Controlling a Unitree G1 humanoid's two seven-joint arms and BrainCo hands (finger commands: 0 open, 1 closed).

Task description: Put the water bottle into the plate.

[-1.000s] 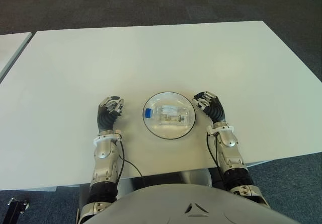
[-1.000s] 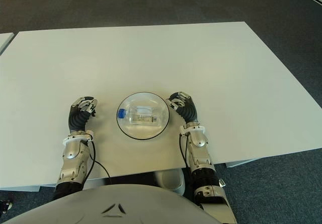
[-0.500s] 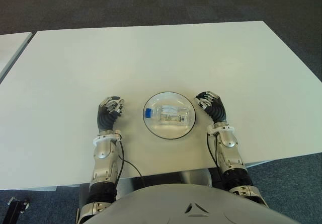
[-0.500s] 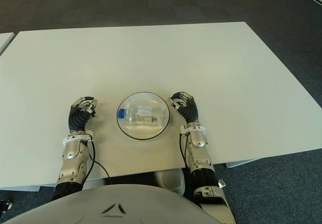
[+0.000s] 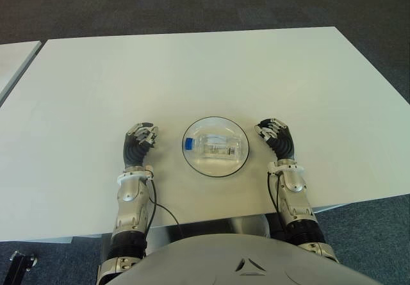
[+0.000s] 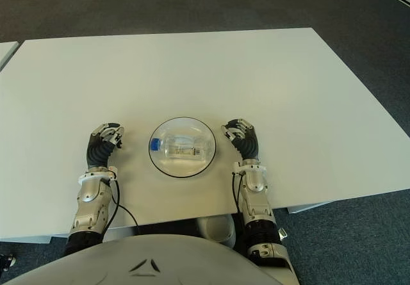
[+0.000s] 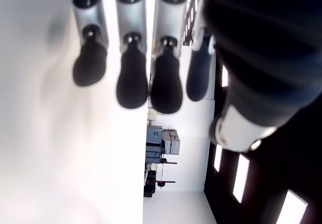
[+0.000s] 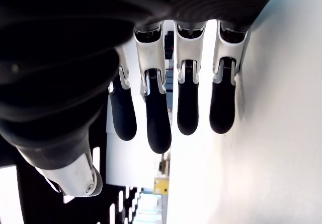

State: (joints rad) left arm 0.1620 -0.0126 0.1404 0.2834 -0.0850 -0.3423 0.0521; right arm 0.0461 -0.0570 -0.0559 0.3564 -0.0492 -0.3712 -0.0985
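White table (image 5: 211, 67) takes up most of the scene, standing on dark carpet (image 5: 160, 6); the edge of a second pale table (image 5: 14, 57) shows at far left. Near the robot's edge of the table, centred between the two arms, sits a round clear plate (image 5: 214, 124) with a dark rim. The water bottle (image 5: 218, 146) lies on its side inside the plate, clear body with a small label, blue cap (image 5: 188, 145) pointing toward the robot's left. Left robot hand (image 5: 140, 141) shows just left of the plate, apart from it; its wrist view shows the fingers (image 7: 132, 80) hanging loosely side by side with nothing between them and the thumb. Right robot hand (image 5: 277, 138) shows just right of the plate, a narrow gap of bare table between them; its fingers (image 8: 156, 123) are likewise relaxed and slightly bent, holding nothing. Neither hand touches bottle or plate. A thin black cable (image 5: 168, 211) loops beside the left forearm.
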